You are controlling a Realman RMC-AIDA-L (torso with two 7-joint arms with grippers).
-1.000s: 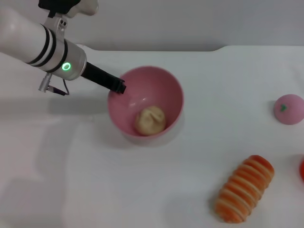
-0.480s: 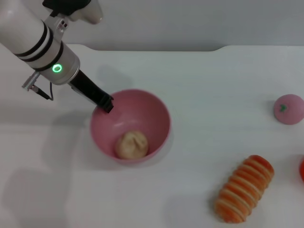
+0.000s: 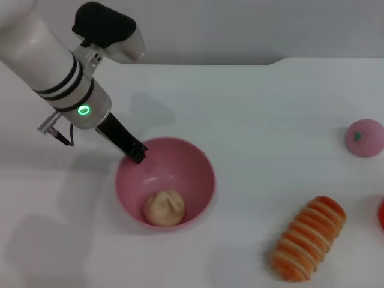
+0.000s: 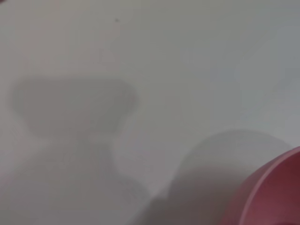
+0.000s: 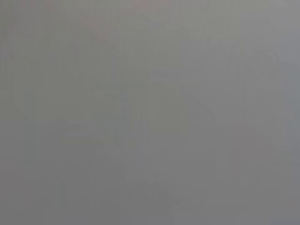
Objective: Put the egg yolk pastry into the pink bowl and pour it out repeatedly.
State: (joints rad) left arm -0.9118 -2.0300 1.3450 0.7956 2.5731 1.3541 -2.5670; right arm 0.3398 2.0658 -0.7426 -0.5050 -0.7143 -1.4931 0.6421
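At the left of the white table point(image 3: 270, 120), the left gripper point(image 3: 138, 153) is clamped on the far-left rim of the upright pink bowl point(image 3: 198, 180); the egg yolk pastry point(image 3: 164, 207) lies on the bowl's bottom

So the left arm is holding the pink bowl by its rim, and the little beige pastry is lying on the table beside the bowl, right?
Not quite. The left gripper does grip the pink bowl at its rim, but the pastry is not on the table beside it. It lies inside the bowl, on the bottom. The head view shows this plainly.
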